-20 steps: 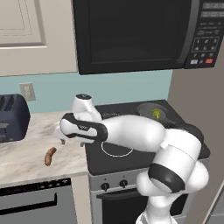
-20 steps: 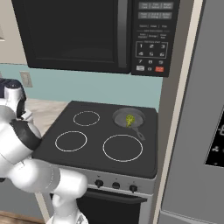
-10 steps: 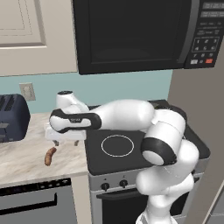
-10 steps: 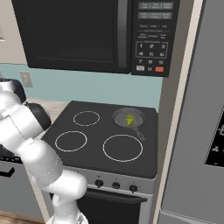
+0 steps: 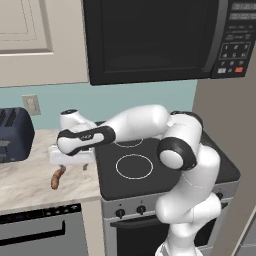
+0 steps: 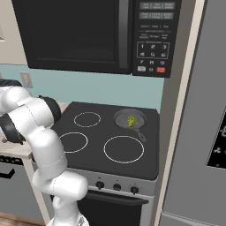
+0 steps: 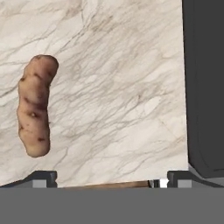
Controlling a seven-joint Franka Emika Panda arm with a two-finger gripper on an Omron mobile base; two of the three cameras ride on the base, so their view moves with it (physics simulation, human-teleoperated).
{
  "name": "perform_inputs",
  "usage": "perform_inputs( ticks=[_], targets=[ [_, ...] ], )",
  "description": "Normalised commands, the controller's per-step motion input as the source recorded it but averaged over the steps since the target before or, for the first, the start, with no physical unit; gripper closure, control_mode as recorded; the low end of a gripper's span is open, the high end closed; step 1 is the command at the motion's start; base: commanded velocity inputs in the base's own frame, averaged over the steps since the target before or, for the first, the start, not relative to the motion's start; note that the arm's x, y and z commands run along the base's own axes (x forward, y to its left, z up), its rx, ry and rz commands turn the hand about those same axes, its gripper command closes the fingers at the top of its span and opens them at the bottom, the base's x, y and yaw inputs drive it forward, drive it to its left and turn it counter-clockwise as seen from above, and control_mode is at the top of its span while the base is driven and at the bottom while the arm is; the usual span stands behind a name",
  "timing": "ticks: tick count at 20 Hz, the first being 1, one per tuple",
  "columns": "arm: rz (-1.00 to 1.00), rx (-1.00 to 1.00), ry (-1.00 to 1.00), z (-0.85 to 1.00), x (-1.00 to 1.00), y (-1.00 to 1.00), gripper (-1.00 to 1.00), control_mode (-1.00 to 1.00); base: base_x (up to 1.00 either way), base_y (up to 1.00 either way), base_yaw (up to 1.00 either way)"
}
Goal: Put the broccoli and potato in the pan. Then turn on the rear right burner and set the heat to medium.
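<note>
The claw (image 5: 75, 165) hangs over the marble-veined tabletop (image 5: 30, 180) just left of the stove, pointing down, with its two dark fingertips (image 7: 43, 177) spread wide apart and nothing between them or touching them. In the hand view the tips sit at the two lower corners, with bare pale stone, streaked with thin grey-brown veins, between them. The potato (image 7: 35, 105) lies flat on that stone just outside the left-side tip in the hand view, not between the fingers; it is an elongated, slightly curved, lumpy piece with tan-orange skin and dark speckles. In the left base view the potato (image 5: 57, 177) lies just below and to the left of the claw. The smooth black edge of the stove (image 7: 203, 87) runs along the other side of the claw. Well off across the stove, on the rear right burner, sits the round, shallow dark grey pan (image 6: 126, 116) with its thin handle, and the yellow-green broccoli (image 6: 131, 120) lies inside it.
</note>
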Motion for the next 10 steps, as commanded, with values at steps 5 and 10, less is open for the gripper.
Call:
perform_inputs(
  ticks=[5,10],
  targets=[
    [0.0,0.0,0.0,-0.22,0.04,0.05,-1.0,-1.0,0.0,0.0,0.0],
    [0.0,0.0,0.0,0.0,0.0,0.27,-1.0,-1.0,0.0,0.0,0.0]
  ],
)
